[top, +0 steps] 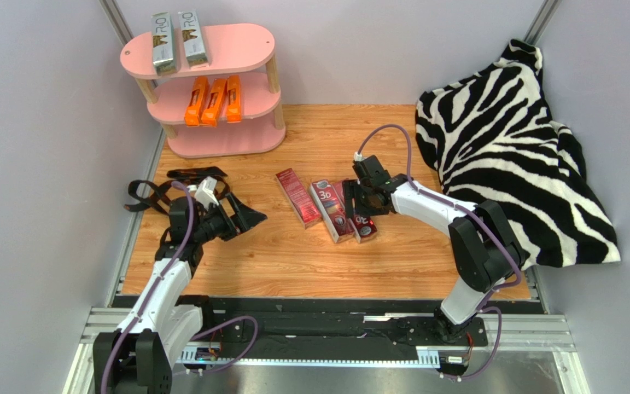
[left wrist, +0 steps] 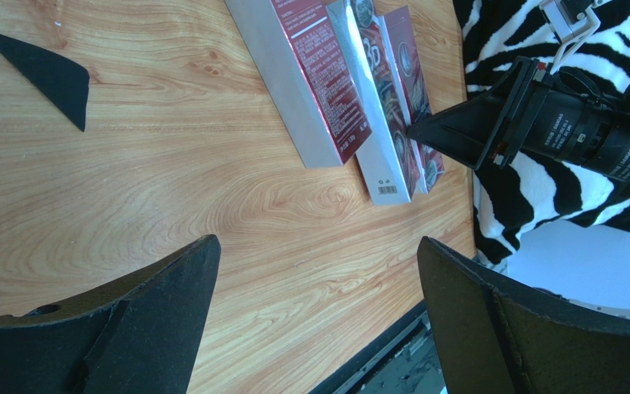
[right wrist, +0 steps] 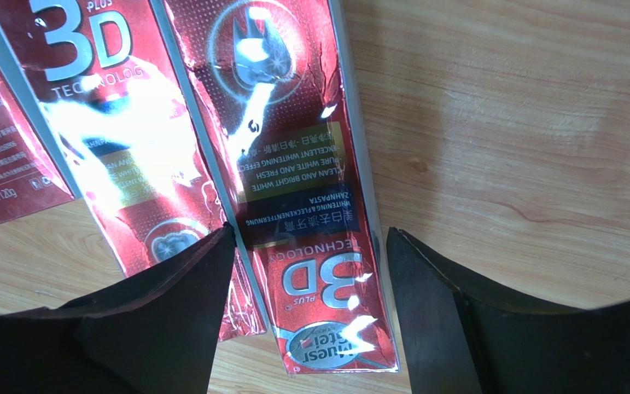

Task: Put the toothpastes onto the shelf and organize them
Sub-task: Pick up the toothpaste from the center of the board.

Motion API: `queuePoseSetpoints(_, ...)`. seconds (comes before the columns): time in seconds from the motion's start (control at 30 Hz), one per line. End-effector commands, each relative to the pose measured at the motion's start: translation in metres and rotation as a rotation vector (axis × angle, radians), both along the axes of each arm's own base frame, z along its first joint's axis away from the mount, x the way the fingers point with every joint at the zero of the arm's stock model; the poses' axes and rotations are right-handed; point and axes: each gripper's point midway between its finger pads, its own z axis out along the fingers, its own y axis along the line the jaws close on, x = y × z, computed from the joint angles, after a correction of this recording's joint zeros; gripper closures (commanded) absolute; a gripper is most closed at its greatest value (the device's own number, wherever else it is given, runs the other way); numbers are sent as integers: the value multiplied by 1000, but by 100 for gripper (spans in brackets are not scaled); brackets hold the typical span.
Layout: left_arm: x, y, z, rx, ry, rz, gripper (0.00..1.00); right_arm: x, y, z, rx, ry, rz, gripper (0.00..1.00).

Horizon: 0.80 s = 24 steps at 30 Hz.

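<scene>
Three dark red toothpastes [top: 331, 209] not yet on the shelf [top: 240, 49].
From above: silver-grey toothpastes [top: 177, 39] on top and orange toothpastes [top: 213, 100] below, at eleven o'clock, seemingly sorted by colour; the reds lie on the table [top: 392, 254]. Left wrist: the left gripper [left wrist: 318, 246] has its jaws gaping, empty. The right wrist shows the right gripper [right wrist: 310, 238], jaws part-open astride the rightmost carton [right wrist: 310, 164], not clamped.

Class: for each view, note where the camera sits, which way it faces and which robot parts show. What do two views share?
Top external: above and behind the robot, looking down on the pink shelf, left arm and right arm.
Left wrist: on the left gripper, facing across to three dark red cartons; own fingers below.
Right wrist: on the right gripper, looking down on the rightmost red carton; fingers either side.
Shared: top and left wrist both show the right gripper.
</scene>
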Motion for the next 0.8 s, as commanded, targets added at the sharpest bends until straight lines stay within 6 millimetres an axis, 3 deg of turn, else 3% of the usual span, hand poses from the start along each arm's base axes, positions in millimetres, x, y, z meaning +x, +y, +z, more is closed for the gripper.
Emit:
queuePoseSetpoints(0.0, -1, -3, 2, 0, -19, -27, 1, 8, -1, 6, -7, -13, -7, 28)
queuePoseSetpoints(0.17, -1, -3, -1, 0, -9, -29, 1, 13, -2, 15, -6, -37, -10, 28)
queuePoseSetpoints(0.37, -2, -4, -3, -4, -2, -32, 1, 16, -13, 4, -50, -18, -30, 29)
queuePoseSetpoints(0.6, -2, -3, -6, 1, 3, -33, 1, 23, -14, 15, -21, -50, -39, 29)
queuePoseSetpoints(0.77, -3, -4, -7, -3, 9, -37, 1, 25, -12, 0, -44, -20, -22, 30)
